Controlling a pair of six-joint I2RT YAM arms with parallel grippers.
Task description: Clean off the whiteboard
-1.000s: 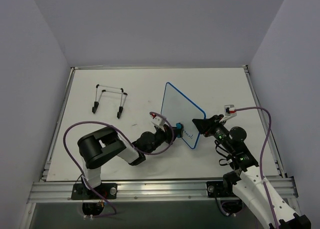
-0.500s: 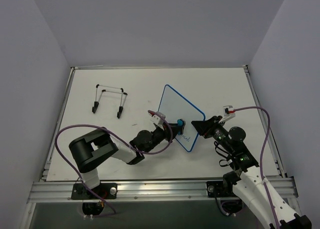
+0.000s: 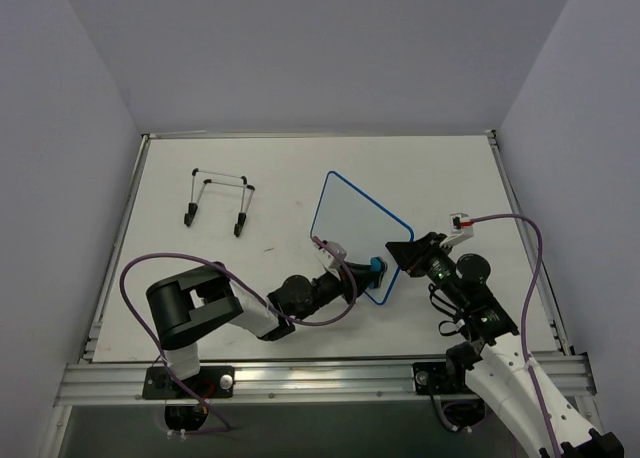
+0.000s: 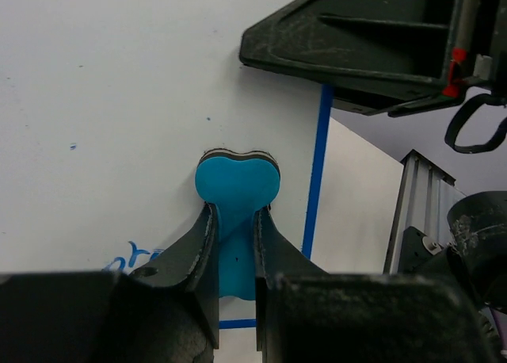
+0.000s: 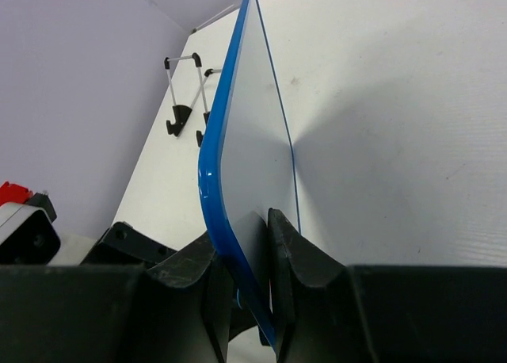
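Left gripper [image 4: 234, 215] pinches blue eraser [image 4: 236, 181] flat on whiteboard [image 4: 119, 101]; blue writing [image 4: 127, 261] sits at eight o'clock; right gripper [image 5: 247, 252] clamps the whiteboard's rim.

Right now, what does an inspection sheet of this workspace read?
Surface: white table, one small dark fleck.
Job's things: whiteboard held tilted; blue writing near its bottom rim; eraser pressed on its face.
Clutter: wire stand, rear left, apart from the whiteboard.
Grippers: left gripper shut on eraser; right gripper shut on whiteboard's rim.
Cables: purple cables loop over both arms.
Surroundings: plain lilac walls; metal rail at near edge.
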